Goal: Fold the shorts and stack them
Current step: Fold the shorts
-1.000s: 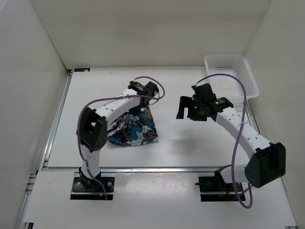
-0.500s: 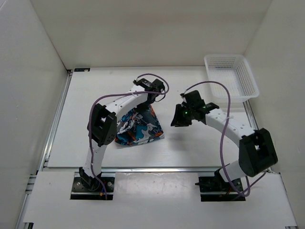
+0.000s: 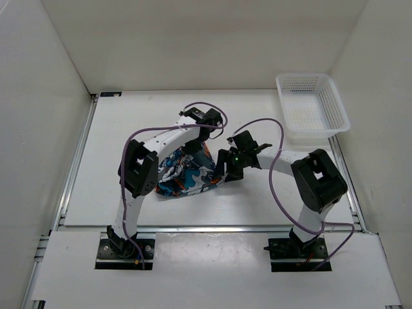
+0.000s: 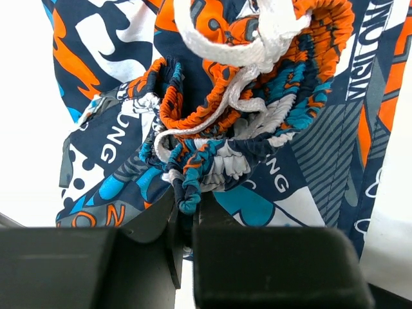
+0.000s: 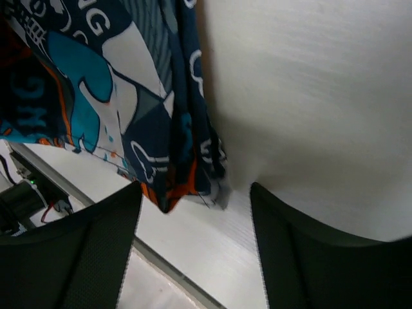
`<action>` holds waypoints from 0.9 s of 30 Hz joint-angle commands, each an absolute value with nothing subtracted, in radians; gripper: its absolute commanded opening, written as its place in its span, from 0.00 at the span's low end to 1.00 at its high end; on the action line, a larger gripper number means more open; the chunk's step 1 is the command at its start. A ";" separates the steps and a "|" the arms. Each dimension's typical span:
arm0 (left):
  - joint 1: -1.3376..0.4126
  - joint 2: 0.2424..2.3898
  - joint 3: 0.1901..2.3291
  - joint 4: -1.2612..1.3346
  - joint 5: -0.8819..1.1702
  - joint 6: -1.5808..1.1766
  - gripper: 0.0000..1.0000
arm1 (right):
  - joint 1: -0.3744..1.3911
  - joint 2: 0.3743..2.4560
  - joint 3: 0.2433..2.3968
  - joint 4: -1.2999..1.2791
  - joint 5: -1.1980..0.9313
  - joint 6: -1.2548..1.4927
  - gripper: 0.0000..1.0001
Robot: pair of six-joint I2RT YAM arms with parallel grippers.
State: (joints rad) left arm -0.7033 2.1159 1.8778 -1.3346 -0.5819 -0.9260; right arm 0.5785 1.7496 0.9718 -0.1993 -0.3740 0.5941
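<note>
Table (image 3: pixel 270 193) is carrying everything. White mesh basket (image 3: pixel 312 106) is sitting at the far right corner, well apart from the work.

The shorts (image 3: pixel 187 172) are sitting left of centre, bunched into a tent. The waistband is pulled up at the far end and the legs are spreading down onto the table toward the near side.

Left gripper (image 3: pixel 198 141) is pinching the gathered waistband from above, clamped tight on the elastic beside the white drawstring (image 4: pixel 238 51). The fabric is hanging from it.

Right gripper (image 3: pixel 225 168) is sitting low, just beside the shorts' right edge, jaws standing well apart and holding nothing. In its wrist view the lower hem corner (image 5: pixel 187 187) is lying in the gap between the fingers (image 5: pixel 71 251), apparently touching neither.

Key relation: the cloth is lying to the right gripper's left, its long axis running from the pinched waistband down to the hem. The right arm is the nearer one to that free corner.

Judgement: the next move is probably closing on that corner so both arms can stretch the shorts flat. Folding is not yet started.
</note>
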 commanded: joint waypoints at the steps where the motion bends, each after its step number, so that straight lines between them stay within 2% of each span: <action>1: -0.713 2.074 1.894 -1.316 -0.568 -0.942 0.10 | 0.600 1.808 0.992 -0.147 -0.380 0.603 0.65; 2: -0.722 2.074 1.894 -1.316 -0.568 -0.942 0.10 | 0.600 1.818 0.992 -0.134 -0.380 0.612 0.58; 3: -0.723 2.074 1.894 -1.316 -0.568 -0.942 0.10 | 0.600 1.818 0.992 -0.133 -0.380 0.612 0.31; 6: -0.732 2.092 1.914 -1.316 -0.558 -0.942 0.10 | 0.609 1.829 0.983 -0.112 -0.380 0.635 0.02; 19: -0.784 2.074 1.948 -1.259 -0.546 -1.000 0.10 | 0.609 1.829 0.974 -0.130 -0.360 0.644 0.00; 25: -0.784 2.167 1.948 -1.229 -0.499 -1.000 0.10 | 0.609 1.829 0.974 -0.130 -0.360 0.644 0.00; 27: -0.784 2.178 1.973 -1.229 -0.477 -1.000 0.16 | 0.609 1.829 0.974 -0.130 -0.360 0.644 0.00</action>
State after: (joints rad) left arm -0.7773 2.1498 1.9327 -1.2594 -0.5228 -0.9852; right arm 0.6037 1.8244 0.9783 -0.1341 -0.3756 0.6476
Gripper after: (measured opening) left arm 0.181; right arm 0.008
